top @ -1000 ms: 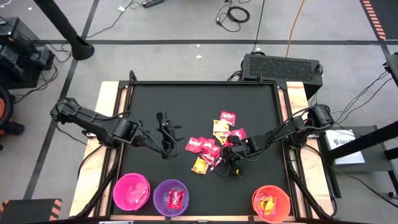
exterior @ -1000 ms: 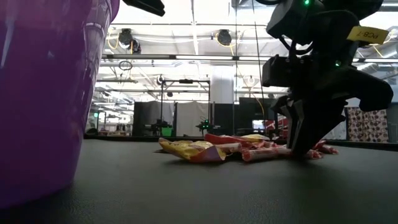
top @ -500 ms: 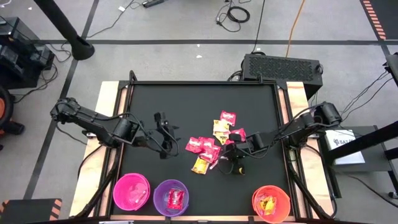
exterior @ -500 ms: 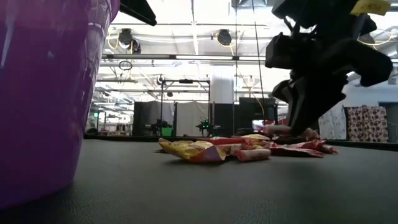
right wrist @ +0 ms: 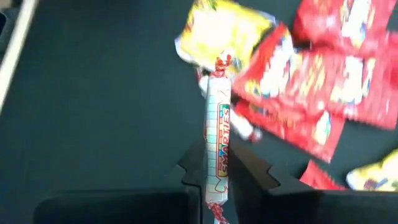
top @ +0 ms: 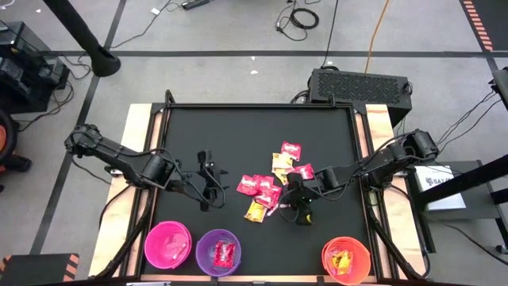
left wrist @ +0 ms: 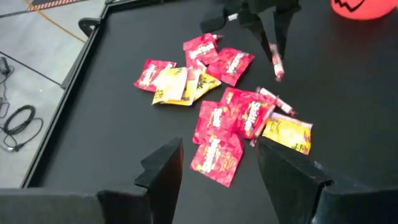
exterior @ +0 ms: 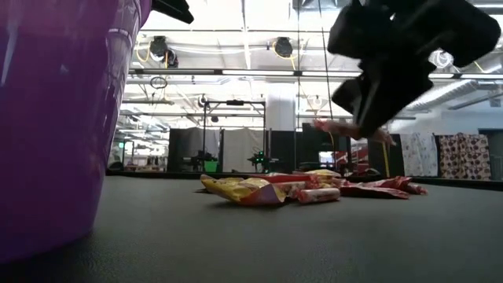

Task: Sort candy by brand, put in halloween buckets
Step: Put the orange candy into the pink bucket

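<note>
Right gripper [right wrist: 217, 180]: lifted clear of the table above the near side of the candy pile, fingers pinched narrow on a pale roll candy [right wrist: 218, 149]; the roll sticks out lengthwise from between the fingers, its twisted red-and-white end toward the pile
Roll candy seen from the low view [exterior: 346, 130]: hanging in the air under the dark gripper, off the table surface
Left gripper [left wrist: 217, 165]: hovering over the table left of the pile, fingers spread wide with nothing between them
Candy pile [top: 274, 184]: loose cluster a little right of the table's middle, red packets and yellow packets overlapping and touching
Red packets [left wrist: 230, 118]: several lying flat, some partly on top of one another
Yellow packet [left wrist: 287, 132]: at the pile's near edge, partly tucked under a red one; another yellow packet [left wrist: 171, 86] lies on the far side of the pile
Pink bucket [top: 167, 245]: at the table's near edge, toward the left corner; contents hard to tell
Purple bucket [top: 217, 252]: just beside the pink one at the near edge, a red packet inside
Orange bucket [top: 346, 259]: at the near edge toward the right corner, well apart from the other two, with yellow candy inside
Table [top: 238, 131]: black mat, far half bare
</note>
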`<state>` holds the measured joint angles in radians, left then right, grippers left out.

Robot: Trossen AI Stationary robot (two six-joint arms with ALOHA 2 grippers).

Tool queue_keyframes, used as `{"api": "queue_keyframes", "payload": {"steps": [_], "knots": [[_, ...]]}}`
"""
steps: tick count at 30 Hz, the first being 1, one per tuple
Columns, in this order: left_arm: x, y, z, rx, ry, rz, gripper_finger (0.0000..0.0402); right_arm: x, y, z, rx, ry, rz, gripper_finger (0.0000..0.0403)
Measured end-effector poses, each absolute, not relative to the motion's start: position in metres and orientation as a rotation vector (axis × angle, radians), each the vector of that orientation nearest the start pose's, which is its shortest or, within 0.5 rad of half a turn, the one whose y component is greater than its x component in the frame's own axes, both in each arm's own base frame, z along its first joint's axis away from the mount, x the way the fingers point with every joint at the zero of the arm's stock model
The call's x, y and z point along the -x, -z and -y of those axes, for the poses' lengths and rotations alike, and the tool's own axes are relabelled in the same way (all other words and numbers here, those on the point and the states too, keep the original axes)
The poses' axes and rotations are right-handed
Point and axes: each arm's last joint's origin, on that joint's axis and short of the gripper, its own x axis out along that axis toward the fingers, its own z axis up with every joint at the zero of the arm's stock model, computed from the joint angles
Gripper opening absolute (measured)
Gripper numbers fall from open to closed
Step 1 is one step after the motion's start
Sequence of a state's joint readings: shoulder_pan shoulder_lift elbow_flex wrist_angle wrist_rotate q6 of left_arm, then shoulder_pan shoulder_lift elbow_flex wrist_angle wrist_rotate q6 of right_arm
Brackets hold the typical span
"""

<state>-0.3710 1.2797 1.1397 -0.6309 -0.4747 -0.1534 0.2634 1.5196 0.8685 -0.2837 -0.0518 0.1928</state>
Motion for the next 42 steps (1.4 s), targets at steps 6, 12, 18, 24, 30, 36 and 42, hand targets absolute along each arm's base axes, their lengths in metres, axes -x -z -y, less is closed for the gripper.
{"api": "queue_keyframes", "payload": {"steps": [6,12,18,24,30,36,42], "knots": [[-0.253,-0.321,0.084,-0.140,-0.149,-0.633,0.0210,-0.300,-0.210,-0.082,0.003,-0.255,-0.795,0.0043],[-0.258,-0.324,0.086,-0.118,-0.144,-0.578,0.0210,-0.317,-0.237,-0.082,0.132,-0.191,-0.545,0.0043],[-0.263,-0.333,0.086,-0.091,-0.170,-0.479,0.0210,-0.330,-0.266,-0.081,0.191,-0.110,-0.313,0.0043],[-0.267,-0.339,0.087,-0.133,-0.155,-0.417,0.0210,-0.331,-0.271,-0.080,0.183,-0.055,-0.264,0.0043],[-0.267,-0.337,0.093,-0.202,-0.094,-0.424,0.0210,-0.332,-0.271,-0.080,0.180,-0.055,-0.262,0.0043],[-0.268,-0.337,0.097,-0.185,-0.009,-0.412,0.0210,-0.331,-0.271,-0.080,0.180,-0.056,-0.264,0.0043],[-0.279,-0.324,0.101,-0.200,-0.008,-0.461,0.0210,-0.332,-0.271,-0.080,0.180,-0.058,-0.262,0.0043]]}}
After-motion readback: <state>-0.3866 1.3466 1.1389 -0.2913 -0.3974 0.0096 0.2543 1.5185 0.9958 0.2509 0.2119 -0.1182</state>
